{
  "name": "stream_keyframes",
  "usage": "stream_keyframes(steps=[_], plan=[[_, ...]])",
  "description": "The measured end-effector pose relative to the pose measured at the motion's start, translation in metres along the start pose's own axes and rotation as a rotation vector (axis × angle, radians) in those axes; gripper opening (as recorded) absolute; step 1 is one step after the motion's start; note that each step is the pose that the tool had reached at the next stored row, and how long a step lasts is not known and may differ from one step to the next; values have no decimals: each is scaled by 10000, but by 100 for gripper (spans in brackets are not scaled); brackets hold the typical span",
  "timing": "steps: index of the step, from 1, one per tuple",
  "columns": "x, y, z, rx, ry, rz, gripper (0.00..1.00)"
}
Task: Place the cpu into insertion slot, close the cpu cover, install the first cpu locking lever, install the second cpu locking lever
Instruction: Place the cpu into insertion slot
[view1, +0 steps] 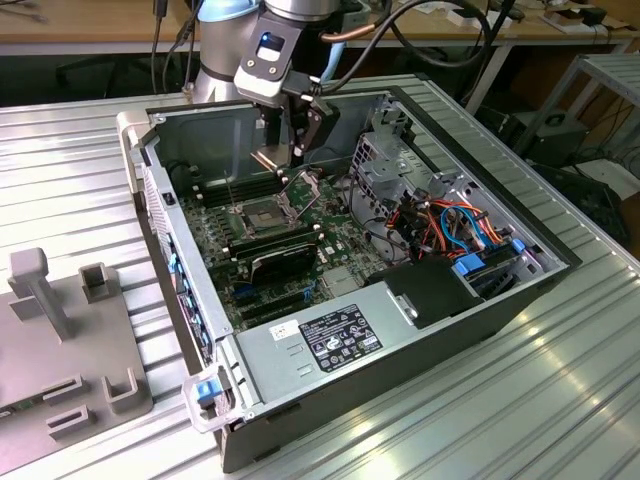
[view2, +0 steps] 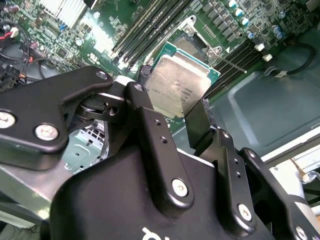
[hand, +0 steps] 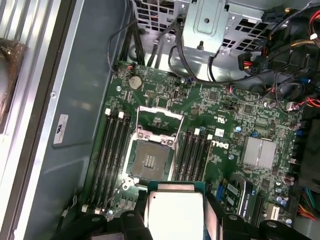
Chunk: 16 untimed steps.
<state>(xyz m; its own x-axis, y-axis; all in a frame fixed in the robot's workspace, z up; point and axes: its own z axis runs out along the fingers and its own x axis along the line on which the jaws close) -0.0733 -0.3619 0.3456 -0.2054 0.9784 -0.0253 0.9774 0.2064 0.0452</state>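
My gripper (view1: 283, 150) is shut on the cpu (view1: 270, 160), a flat silver square held by two opposite edges and hanging above the motherboard inside the open computer case. In both wrist views the cpu (view2: 177, 82) (hand: 175, 210) sits between the black fingers (view2: 145, 110). The insertion slot (hand: 150, 160), a dark pin field in a silver surround, lies open and bare just beyond the chip. The slot (view1: 258, 213) sits below the gripper in the exterior view. The cpu cover (hand: 159, 120) is swung back from the slot on its hinge. A thin locking lever (view1: 232, 192) stands up beside the slot.
Long black memory slots (hand: 112, 150) flank the socket on both sides. A metal drive cage (view1: 385, 160), bundled cables (view1: 450, 220) and a labelled power-supply box (view1: 335, 335) fill the case toward the exterior view's right. A grey fixture (view1: 60, 330) sits on the table outside the case.
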Motion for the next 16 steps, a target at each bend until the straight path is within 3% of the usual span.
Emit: stream_keyframes(steps=[12, 16], plan=[[-3, 18, 41, 46, -82, 1806, 53], [-5, 27, 47, 55, -101, 2177, 53]])
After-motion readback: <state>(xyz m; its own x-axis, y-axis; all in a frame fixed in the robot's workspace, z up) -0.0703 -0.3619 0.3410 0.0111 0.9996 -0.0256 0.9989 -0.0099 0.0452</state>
